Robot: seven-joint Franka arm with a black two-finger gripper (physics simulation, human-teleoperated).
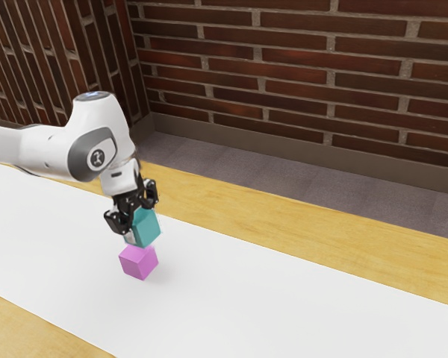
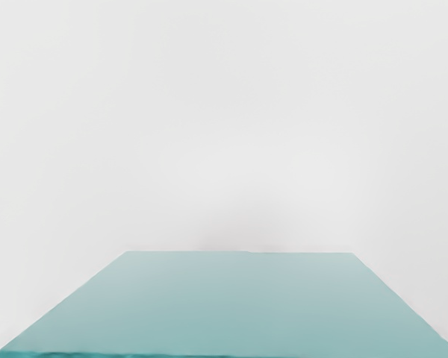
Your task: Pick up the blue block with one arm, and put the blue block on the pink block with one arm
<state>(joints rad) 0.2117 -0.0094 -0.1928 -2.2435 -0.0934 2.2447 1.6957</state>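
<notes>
In the exterior view our arm [image 1: 52,149] comes in from the exterior view's left and bends down over the white sheet [image 1: 284,298] that covers the middle of the wooden tabletop [image 1: 336,231]. Our gripper [image 1: 134,214] points downward, and its black fingers [image 1: 116,218] stand at a middling spread, pressed against two opposite sides of the blue block [image 1: 145,228], which they hold. The block looks more teal than blue and sits slightly tilted in the grip.

Directly beneath it is the pink block [image 1: 138,262], resting on the white sheet. The blue block's underside meets the pink block's top face or hangs just above it. From this angle we cannot tell whether they touch. The two blocks are roughly lined up, with the blue one shifted a little toward the exterior view's right. A brick wall [image 1: 299,67] stands behind the table.

The wrist view adds a close look at the blue block [image 2: 231,309]. It shows as a broad, flat teal face just under our hand, smooth and unmarked. Beyond it the white sheet [image 2: 224,112] runs plain, with a faint grey shadow along the block's far edge.
</notes>
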